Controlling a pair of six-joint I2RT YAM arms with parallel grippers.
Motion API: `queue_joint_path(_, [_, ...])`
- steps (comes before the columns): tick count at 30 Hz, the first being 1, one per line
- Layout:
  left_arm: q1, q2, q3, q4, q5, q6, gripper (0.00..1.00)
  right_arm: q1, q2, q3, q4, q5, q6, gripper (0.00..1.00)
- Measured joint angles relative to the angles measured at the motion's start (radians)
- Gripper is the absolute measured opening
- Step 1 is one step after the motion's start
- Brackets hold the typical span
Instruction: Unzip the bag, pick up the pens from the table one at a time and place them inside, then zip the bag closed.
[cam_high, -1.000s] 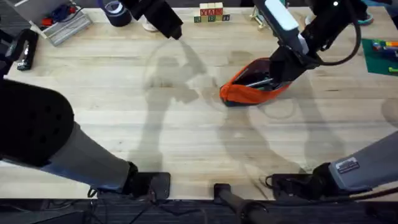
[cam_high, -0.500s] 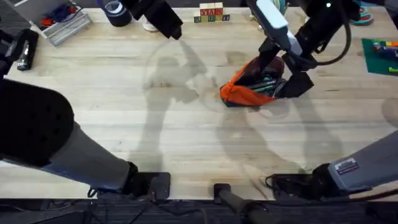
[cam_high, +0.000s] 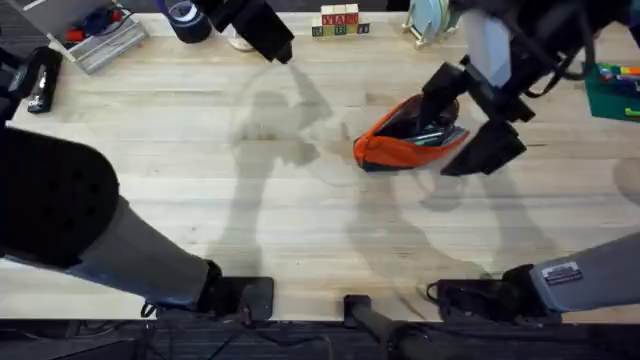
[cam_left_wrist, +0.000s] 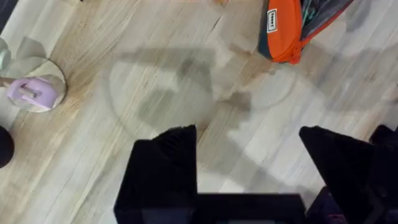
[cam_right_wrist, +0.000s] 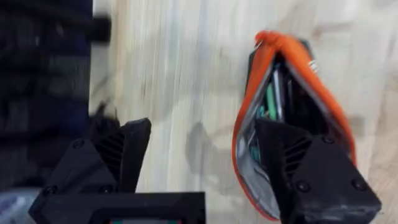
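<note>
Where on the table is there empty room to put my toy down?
The widest bare wood on the table lies between the orange bag and the arm bases at the near edge. It is crowded by the bag, where the right end effector hangs open, and along the far edge by the wooden blocks.

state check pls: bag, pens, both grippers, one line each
Soft orange fabric pencil pouch with navy base: unzipped, mouth gaping, lying on the light wooden table.
Slim pens, green and silver-grey among them: inside the pouch.
Left arm's black two-finger gripper: open, empty, above bare table, apart from the pouch.
Right arm's black two-finger gripper: open, empty, one finger over the pouch's mouth, the other over the table.
</note>
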Motion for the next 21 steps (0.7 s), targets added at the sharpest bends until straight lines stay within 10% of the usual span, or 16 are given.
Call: queue_joint_path(21, [0.0,0.0,0.0,0.0,0.0,0.0,0.995,-0.001,-0.268,0.136,0.166,-0.078,0.487,0.998])
